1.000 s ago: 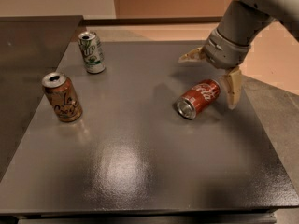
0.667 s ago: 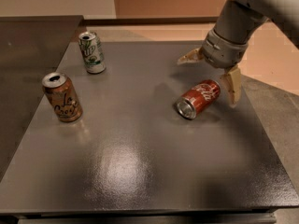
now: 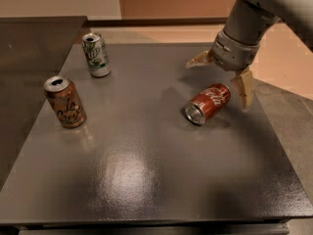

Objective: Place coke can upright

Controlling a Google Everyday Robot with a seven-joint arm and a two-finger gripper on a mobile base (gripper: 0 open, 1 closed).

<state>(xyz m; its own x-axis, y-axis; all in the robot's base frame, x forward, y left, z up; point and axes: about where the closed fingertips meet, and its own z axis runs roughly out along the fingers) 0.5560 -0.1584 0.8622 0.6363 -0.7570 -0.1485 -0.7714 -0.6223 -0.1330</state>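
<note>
The gripper hangs over the far right part of the table, its two tan fingers spread wide and holding nothing. Just below and in front of it the coke can lies on its side, one end toward me; one finger points down just beside its far end. Well off to the left, a green-and-white can and a brown-orange can stand upright. A tan wall runs behind the table.

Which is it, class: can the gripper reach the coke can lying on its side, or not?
Probably yes: the gripper hangs close over the far end of the coke can, jaws open, with nothing between them.
</note>
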